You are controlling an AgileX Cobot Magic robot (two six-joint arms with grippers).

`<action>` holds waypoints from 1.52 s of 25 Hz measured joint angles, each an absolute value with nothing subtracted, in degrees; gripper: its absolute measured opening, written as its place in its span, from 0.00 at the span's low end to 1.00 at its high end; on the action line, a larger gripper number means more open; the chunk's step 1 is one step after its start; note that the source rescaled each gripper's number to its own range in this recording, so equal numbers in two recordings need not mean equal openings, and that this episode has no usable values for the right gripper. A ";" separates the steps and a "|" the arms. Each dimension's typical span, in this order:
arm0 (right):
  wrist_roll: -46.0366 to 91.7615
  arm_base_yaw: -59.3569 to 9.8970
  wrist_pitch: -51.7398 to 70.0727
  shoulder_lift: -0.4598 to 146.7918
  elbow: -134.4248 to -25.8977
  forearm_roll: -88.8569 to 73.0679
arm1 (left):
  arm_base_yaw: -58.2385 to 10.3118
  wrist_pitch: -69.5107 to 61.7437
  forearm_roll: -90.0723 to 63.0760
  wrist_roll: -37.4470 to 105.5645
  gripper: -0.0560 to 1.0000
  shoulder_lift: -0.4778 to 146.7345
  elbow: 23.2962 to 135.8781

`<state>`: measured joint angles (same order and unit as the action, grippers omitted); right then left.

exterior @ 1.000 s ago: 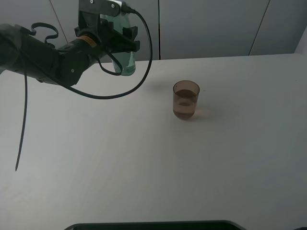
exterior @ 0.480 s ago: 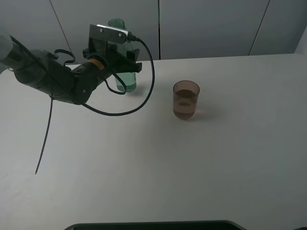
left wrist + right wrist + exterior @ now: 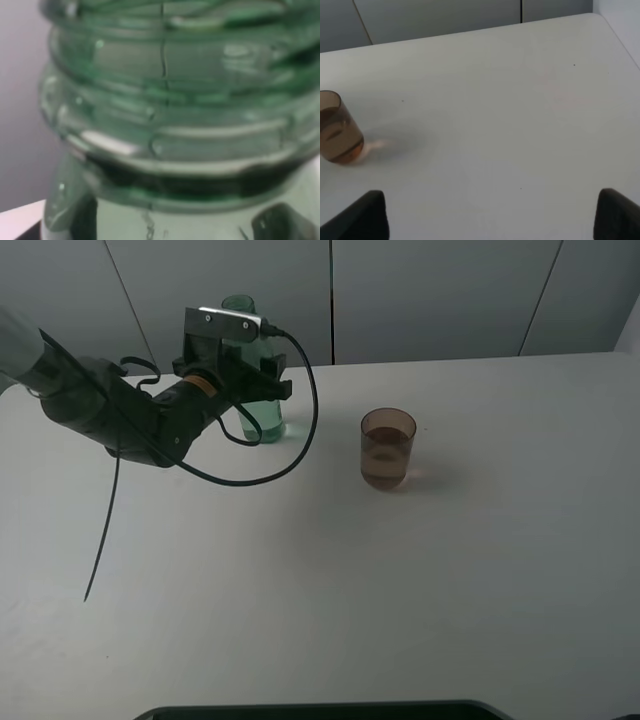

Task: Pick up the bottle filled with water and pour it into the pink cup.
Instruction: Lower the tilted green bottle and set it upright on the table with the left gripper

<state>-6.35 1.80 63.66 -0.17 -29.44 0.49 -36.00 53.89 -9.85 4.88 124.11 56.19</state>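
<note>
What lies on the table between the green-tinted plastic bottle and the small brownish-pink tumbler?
Nothing: in the exterior high view only bare white table separates the green-tinted plastic bottle from the brownish-pink tumbler.

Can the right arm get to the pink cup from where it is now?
Probably yes. The cup stands alone on the table, apart from the right gripper, with nothing between them.

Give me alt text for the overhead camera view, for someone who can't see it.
A black robot arm's left gripper is at a green-tinted bottle standing upright at the back of a white table. To its right, apart from it, stands a pink cup with liquid inside.
</note>
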 joint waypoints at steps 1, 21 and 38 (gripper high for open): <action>-6.35 1.80 63.66 -0.17 -29.44 0.49 | -36.00 54.29 -9.85 4.88 0.08 124.33 56.19; -6.35 1.80 63.66 -0.17 -29.44 0.49 | -36.00 54.78 -10.29 4.65 0.93 125.24 56.19; -6.35 1.80 63.66 -0.17 -29.44 0.49 | -36.00 46.00 -10.43 4.65 0.99 110.89 56.30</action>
<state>-6.35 1.80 63.66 -0.17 -29.44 0.49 -36.00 46.00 -10.43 4.65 110.89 56.30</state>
